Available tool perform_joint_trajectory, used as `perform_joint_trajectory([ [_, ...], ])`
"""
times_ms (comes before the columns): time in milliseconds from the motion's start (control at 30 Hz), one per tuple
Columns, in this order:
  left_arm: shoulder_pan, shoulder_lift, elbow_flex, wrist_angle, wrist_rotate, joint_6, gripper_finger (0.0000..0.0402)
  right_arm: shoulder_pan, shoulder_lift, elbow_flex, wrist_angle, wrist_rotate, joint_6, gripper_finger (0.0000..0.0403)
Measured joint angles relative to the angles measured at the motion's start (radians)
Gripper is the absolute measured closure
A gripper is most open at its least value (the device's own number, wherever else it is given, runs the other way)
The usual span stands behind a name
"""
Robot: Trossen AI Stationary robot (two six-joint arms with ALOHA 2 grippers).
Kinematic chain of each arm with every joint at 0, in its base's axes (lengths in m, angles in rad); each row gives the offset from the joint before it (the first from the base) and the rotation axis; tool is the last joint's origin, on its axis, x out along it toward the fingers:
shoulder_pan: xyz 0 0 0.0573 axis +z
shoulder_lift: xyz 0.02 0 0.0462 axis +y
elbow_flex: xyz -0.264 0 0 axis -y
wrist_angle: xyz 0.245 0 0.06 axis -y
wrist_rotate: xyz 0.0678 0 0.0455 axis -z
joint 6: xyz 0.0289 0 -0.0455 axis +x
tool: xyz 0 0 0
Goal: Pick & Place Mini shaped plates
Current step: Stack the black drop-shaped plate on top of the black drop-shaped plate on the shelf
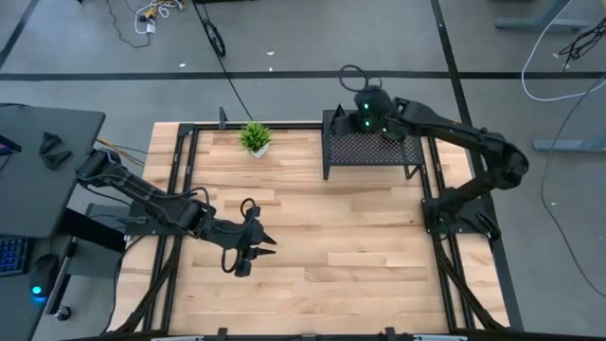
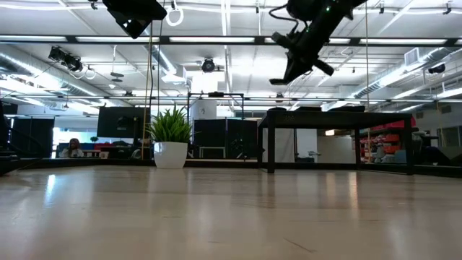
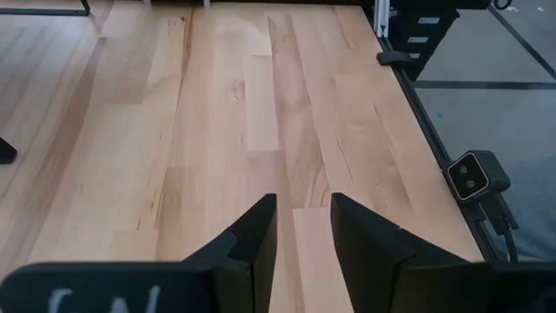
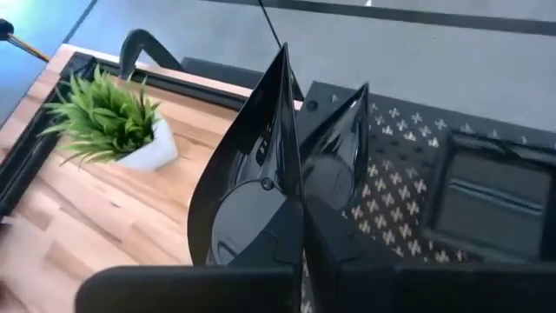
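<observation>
My right gripper (image 1: pixel 365 112) is up over the far left corner of the black perforated rack (image 1: pixel 369 150) and is shut on a glossy black teardrop mini plate (image 4: pixel 248 183). A second pointed glossy black shape (image 4: pixel 347 130) stands close beside the plate; whether it is another plate I cannot tell. In the low view the gripper (image 2: pixel 299 54) hangs high above the rack (image 2: pixel 336 115). My left gripper (image 3: pixel 304 204) hovers open above the bare wood at the table's left middle (image 1: pixel 258 248), with nothing between its fingers. My right gripper pinches the teardrop plate between its two fingers at the plate's broad rounded end (image 4: pixel 287 222). The plate stands on edge, lifted clear of the rack. Its pointed tip (image 4: pixel 282 56) sticks out beyond the fingers, and its hollow face shows on one side.
A small green plant in a white pot (image 1: pixel 254 139) stands at the far edge, left of the rack. A dark glossy rectangular thing (image 4: pixel 491 196) lies on the rack's top. Bare wooden table (image 1: pixel 331 237) stretches between the two arms. A small camera (image 3: pixel 473 174) sits at the table's edge.
</observation>
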Motion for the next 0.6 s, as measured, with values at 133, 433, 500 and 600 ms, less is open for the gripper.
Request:
perform_joint_trajectory([
  [133,0.000,0.000,0.000,0.002,0.000,0.000,0.0287,-0.060,0.047,0.000,0.023,-0.047,-0.015,0.0396],
  [433,0.002,0.000,0.000,0.004,-0.003,0.001,0.0287,-0.124,0.106,0.000,0.025,-0.092,-0.009,0.0395],
  [500,0.002,0.000,0.000,0.004,-0.009,0.001,0.0287,-0.124,0.117,0.000,0.027,-0.094,-0.007,0.0394],
  [600,0.002,0.000,0.000,0.005,-0.016,0.001,0.0287,-0.124,0.138,0.000,0.032,-0.094,-0.007,0.0394],
])
